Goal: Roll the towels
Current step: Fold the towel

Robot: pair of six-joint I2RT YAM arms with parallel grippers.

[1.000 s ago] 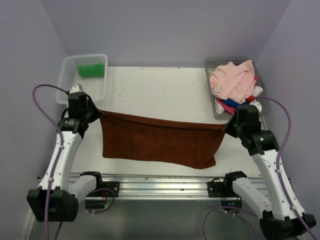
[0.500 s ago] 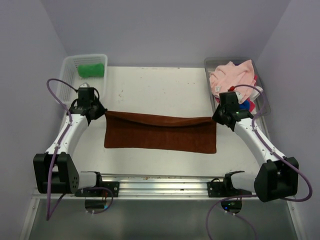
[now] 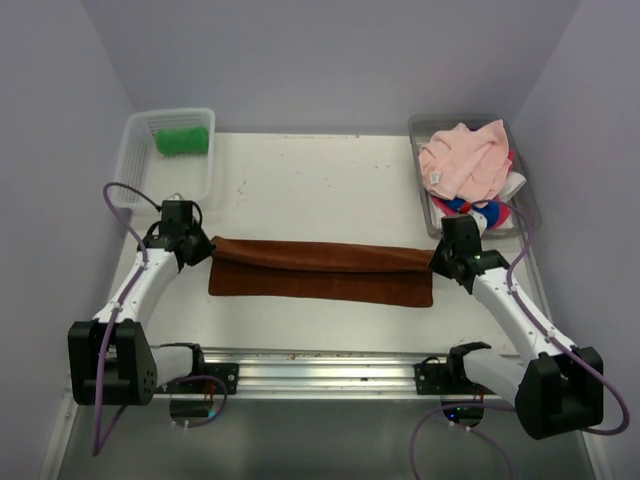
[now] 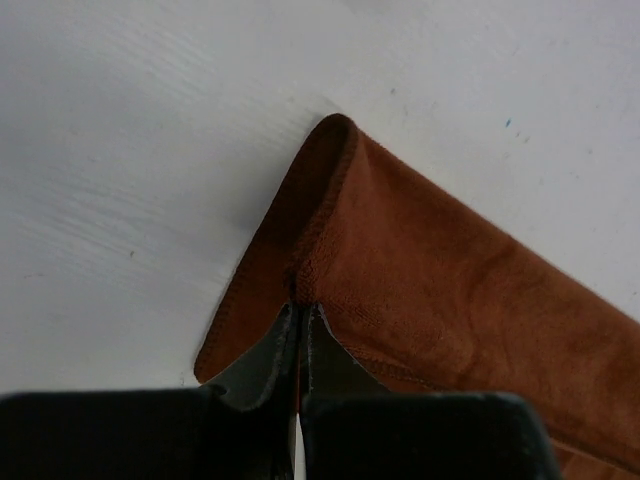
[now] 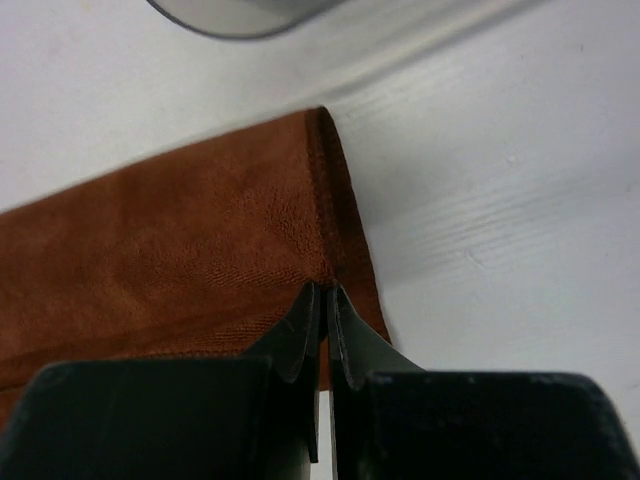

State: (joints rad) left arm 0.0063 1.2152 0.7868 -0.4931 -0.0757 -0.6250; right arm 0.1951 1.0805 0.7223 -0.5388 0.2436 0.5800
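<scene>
Where it lies across the white table [image 3: 320, 180], the rust brown towel [image 3: 320, 272] forms a long band folded lengthwise, upper layer over lower; left gripper [image 3: 207, 247]: pressed together on the band's left end, cloth edge pinched between the tips; right gripper [image 3: 437, 262]: likewise pinching the right end; green towel [image 3: 182, 140]: in the white mesh basket [image 3: 135, 175], far left; pink towel [image 3: 462, 160]: heaped on others in the grey tray [image 3: 424, 128], far right
</scene>
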